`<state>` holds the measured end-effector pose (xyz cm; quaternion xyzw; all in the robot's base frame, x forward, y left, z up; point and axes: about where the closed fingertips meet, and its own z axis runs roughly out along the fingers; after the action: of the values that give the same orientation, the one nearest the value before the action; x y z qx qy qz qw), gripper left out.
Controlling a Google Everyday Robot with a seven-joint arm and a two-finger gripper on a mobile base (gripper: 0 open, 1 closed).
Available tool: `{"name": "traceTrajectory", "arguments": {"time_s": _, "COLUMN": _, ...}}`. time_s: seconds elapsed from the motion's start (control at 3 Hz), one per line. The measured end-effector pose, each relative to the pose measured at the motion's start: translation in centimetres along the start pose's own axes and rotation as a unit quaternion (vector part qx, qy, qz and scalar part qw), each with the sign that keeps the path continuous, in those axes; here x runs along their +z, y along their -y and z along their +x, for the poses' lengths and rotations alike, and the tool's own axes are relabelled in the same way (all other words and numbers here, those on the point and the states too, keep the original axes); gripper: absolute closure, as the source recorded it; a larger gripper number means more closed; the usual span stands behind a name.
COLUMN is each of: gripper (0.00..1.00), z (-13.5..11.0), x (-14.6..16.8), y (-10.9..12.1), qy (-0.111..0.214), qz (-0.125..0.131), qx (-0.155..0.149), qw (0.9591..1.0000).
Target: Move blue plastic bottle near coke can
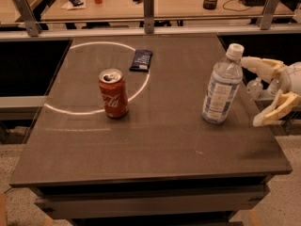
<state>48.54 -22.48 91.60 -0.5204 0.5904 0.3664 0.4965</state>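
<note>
Here, one blue plastic bottle (220, 95) stands upright right of centre on the surface (164, 145), well apart from the one coke can (113, 93) left of centre. The one gripper (250, 91) hangs at the right edge, just beside the bottle, jaws wide apart and empty.

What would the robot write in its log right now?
blue plastic bottle: upright, not yet near coke can | gripper: open, on the bottle's side away from the can, not touching | stage: before grasp
</note>
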Motion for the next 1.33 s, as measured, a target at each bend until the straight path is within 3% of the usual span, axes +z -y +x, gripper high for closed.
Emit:
{"name": "traceTrajectory", "arguments": {"time_s": 0.67, "gripper": 0.00, "z": 0.1, "x": 3.3, "y": -0.9, "qy": 0.008, "qz": -0.016, "qx": 0.009, "qw": 0.9998}}
{"name": "traceTrajectory", "arguments": {"time_s": 1.0, "gripper": 0.15, "z": -0.2, "x": 4.7, "y": -2.0, "qy": 0.001, "qz": -0.011, "qx": -0.002, "qw": 0.9999}}
{"name": "traceTrajectory", "arguments": {"time_s": 1.33, "gripper": 0.39, "z": -0.2, "x": 5.1, "y": -2.0, "qy": 0.001, "qz": -0.013, "qx": -0.001, "qw": 0.9999}}
